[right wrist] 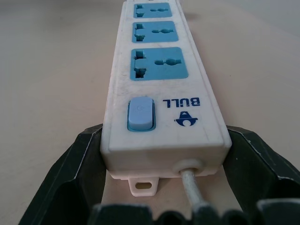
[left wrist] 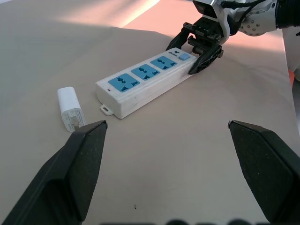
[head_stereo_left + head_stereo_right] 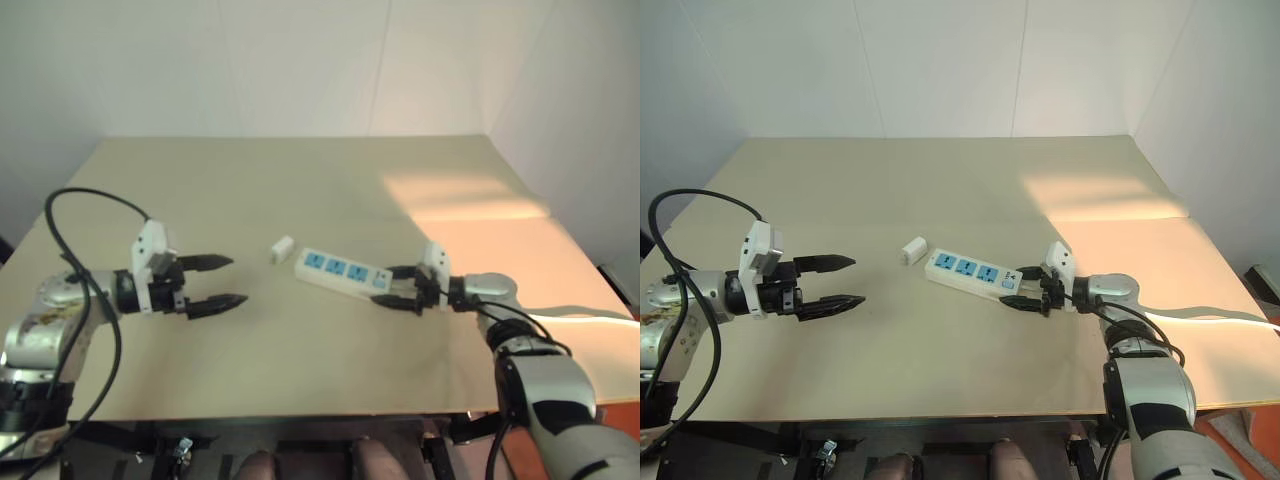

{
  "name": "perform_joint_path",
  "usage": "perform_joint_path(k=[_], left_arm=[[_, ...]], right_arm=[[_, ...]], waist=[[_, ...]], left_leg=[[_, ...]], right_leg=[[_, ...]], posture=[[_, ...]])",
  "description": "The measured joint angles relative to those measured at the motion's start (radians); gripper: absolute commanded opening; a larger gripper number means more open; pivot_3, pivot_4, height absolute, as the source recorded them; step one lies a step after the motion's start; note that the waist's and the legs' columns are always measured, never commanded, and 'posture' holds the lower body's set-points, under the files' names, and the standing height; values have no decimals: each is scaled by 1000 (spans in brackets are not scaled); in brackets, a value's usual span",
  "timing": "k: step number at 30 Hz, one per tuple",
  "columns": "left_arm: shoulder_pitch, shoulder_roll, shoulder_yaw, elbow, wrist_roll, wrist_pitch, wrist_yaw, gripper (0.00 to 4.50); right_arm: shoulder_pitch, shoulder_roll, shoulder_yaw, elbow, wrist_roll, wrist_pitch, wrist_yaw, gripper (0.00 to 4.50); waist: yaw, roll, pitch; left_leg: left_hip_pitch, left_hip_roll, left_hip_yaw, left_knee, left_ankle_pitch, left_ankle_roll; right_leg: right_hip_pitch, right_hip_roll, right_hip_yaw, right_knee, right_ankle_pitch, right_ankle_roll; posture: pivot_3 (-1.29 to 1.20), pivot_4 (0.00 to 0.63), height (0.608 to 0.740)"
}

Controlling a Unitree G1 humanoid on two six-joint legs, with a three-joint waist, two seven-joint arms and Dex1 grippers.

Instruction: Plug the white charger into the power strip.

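- Charger (image 3: 282, 248), the white one, lies on its side on the tabletop (image 3: 300, 180), free of any grip and not yet plugged in; by my reading the whole insertion is still to do.
- Left gripper (image 3: 217, 283) hovers over the tabletop well to the left of the charger, its fingers spread wide and empty, pointing roughly toward the charger and the strip.
- White charger's long axis runs roughly parallel to the short left end of the strip; in the left wrist view its prong end faces toward that camera, so I judge it must be picked up and turned prongs-down before it can enter a socket.
- Power strip (image 3: 343, 271) lies flat just to the right of the charger, close but not touching, sockets facing up, all three blue sockets vacant; its long axis slants from upper left to lower right, switch and cable at the right end.
- Right gripper (image 3: 402, 290) sits at that switch end, one finger on each side of the strip's body, seemingly bracing it.
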Motion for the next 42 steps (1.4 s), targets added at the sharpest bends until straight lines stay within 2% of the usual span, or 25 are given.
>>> perform_joint_path(k=[9, 17, 19, 21, 28, 42], left_arm=[[-5, -14, -9, 1, 2, -3, 1, 4500], [-8, -15, -21, 4, 5, -20, 4, 4500], [-9, -16, -24, 5, 5, -21, 4, 4500], [-13, -19, -31, 9, 6, -22, 4, 4500], [-39, -28, -54, 24, 16, -30, -1, 4500], [-52, -29, -67, 50, 18, -42, -16, 4500]], right_arm=[[33, 4, -30, -22, 17, -11, 5, 3434], [67, -86, -22, -78, 22, 17, 154, 3434], [78, -104, -21, -96, 24, 22, 169, 4149], [98, -119, -19, -123, 25, 21, 173, 4481], [186, -108, -28, -202, 66, -19, 148, 4481], [190, -63, -53, -209, 124, -3, 93, 4481]], waist=[[2, 0, 0], [4, 0, 0], [4, 0, 0], [4, 0, 0], [1, 0, 0], [3, 0, 0]], left_leg=[[0, 0, 0, 0, 0, 0], [0, 0, 0, 0, 0, 0], [0, 0, 0, 0, 0, 0], [0, 0, 0, 0, 0, 0], [0, 0, 1, 0, 0, 0], [1, 0, 0, 0, 0, 0]], right_leg=[[0, 0, 0, 0, 0, 0], [0, 0, 0, 0, 0, 0], [0, 0, 0, 0, 0, 0], [0, 0, 0, 0, 0, 0], [0, 0, 1, 0, 0, 0], [0, 0, 0, 0, 0, 0]], posture=[[0, 150, 740], [0, 150, 740], [0, 150, 740], [0, 150, 740], [0, 150, 740], [0, 150, 740]])
